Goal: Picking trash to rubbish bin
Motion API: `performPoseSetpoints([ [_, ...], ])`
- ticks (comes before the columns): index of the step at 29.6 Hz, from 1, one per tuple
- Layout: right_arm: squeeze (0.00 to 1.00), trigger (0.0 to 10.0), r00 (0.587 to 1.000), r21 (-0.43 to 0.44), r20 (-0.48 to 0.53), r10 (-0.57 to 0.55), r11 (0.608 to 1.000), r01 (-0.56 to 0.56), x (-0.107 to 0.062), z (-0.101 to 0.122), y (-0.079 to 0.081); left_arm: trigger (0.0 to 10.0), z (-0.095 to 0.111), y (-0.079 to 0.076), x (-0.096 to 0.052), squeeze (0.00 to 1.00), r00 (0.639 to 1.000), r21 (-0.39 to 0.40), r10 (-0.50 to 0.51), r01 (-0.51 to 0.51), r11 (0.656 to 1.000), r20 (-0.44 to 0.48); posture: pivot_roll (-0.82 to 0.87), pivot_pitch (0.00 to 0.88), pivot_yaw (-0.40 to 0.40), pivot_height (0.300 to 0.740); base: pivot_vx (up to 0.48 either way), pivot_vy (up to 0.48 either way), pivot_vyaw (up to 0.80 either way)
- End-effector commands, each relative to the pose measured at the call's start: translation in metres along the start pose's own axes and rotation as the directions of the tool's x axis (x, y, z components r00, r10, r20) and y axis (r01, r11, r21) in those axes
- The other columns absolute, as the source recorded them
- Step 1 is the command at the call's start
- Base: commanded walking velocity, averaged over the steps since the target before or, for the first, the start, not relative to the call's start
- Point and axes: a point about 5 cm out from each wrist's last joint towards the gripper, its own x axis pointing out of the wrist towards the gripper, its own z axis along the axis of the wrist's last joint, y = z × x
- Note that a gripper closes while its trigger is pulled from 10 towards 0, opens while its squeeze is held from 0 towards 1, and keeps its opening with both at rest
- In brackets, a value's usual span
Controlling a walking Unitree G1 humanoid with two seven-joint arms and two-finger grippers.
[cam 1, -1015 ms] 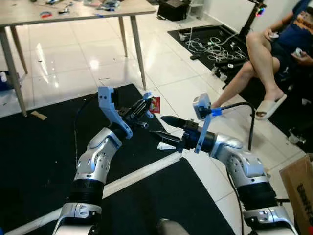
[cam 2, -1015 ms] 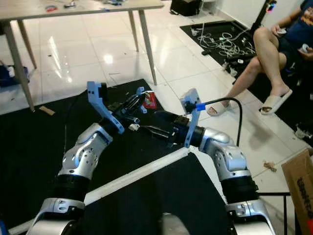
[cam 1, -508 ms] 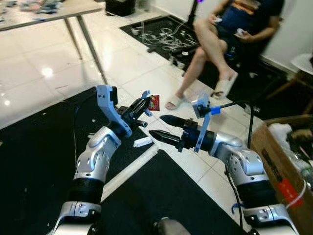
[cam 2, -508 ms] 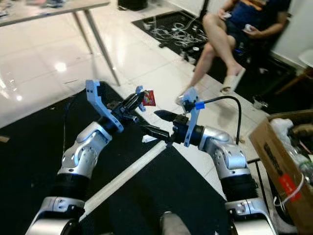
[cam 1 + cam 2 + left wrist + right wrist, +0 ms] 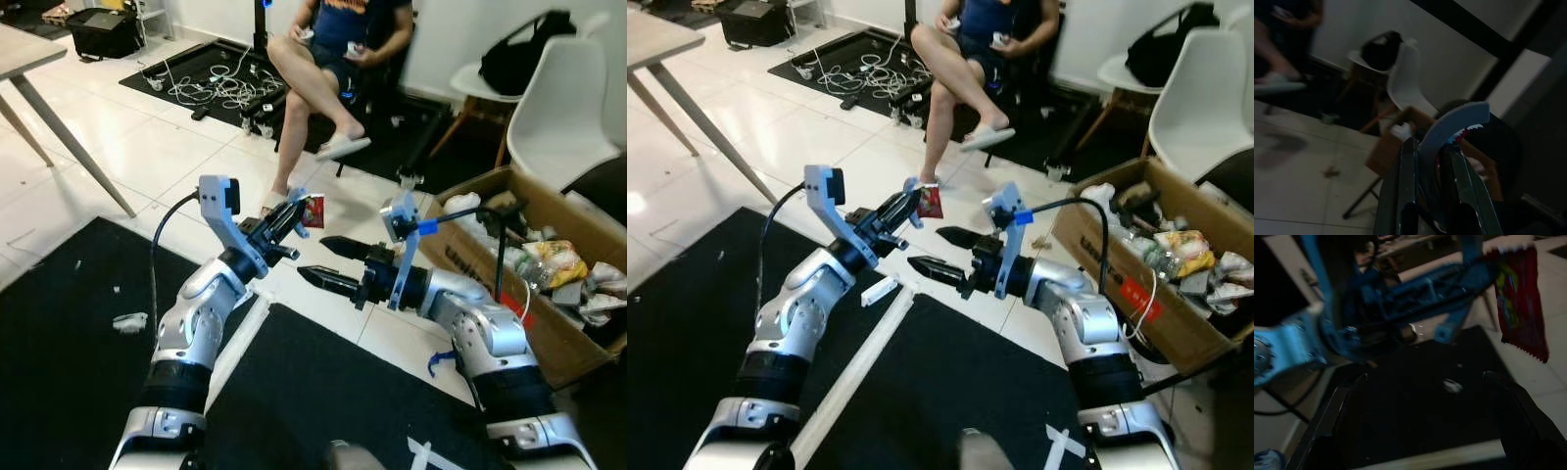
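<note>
Turning has carried the whole view round: a second ago the eyes looked at table legs and black mat, and now a cardboard box (image 5: 529,284) full of rubbish sits off to the robot's right, while the arms keep the same pose in front of it. That is the camera swinging, not the things moving.

The left gripper (image 5: 297,209) is clamped on a small red wrapper (image 5: 313,211), which hangs from its fingertips, held up in the air ahead of the chest. From the right wrist the same wrapper (image 5: 1519,303) dangles off the blue fingertip mount, well clear of the floor. The left wrist view looks past the closed fingers (image 5: 1406,186) and the pinched wrapper toward the box and a white chair (image 5: 1408,78).

The right gripper (image 5: 318,258) is spread wide and holds nothing, level with the left one and just to its right.

Further out, a white scrap (image 5: 129,320) lies on the black mat (image 5: 69,333) to the robot's left. A seated person (image 5: 333,59) is ahead on the tiled floor (image 5: 118,147), with a tangle of cables (image 5: 216,93) beside them. A second white chair (image 5: 578,98) stands behind the box.

As I read it, the pickup is done and the carry is under way. The box looks like the bin, and it is near but still apart from the wrapper, so the approach, the reach over its rim and the drop are all left. The scrap on the mat is not yet collected either.
</note>
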Motion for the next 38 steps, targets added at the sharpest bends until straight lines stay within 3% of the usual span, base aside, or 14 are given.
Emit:
performPoseSetpoints([
  [1, 0.0, 10.0, 1.0, -0.016, 0.016, 0.003, 1.0, -0.003, 0.0015, 0.0039, 0.0007, 10.0, -0.0003, 0.0012, -0.0007, 0.0, 1.0, 0.003, -0.001, 0.001, 1.0, -0.008, -0.08, 0.0, 0.018, 0.74, 0.0, 0.0, -0.8],
  [38, 0.0, 10.0, 1.0, -0.003, 0.004, -0.001, 1.0, 0.001, -0.0027, 0.0022, -0.0007, 10.0, 0.0006, 0.0006, -0.0029, 0.0, 1.0, 0.006, -0.023, 0.023, 1.0, -0.001, -0.05, 0.0, -0.011, 0.74, 0.0, 0.0, -0.8],
])
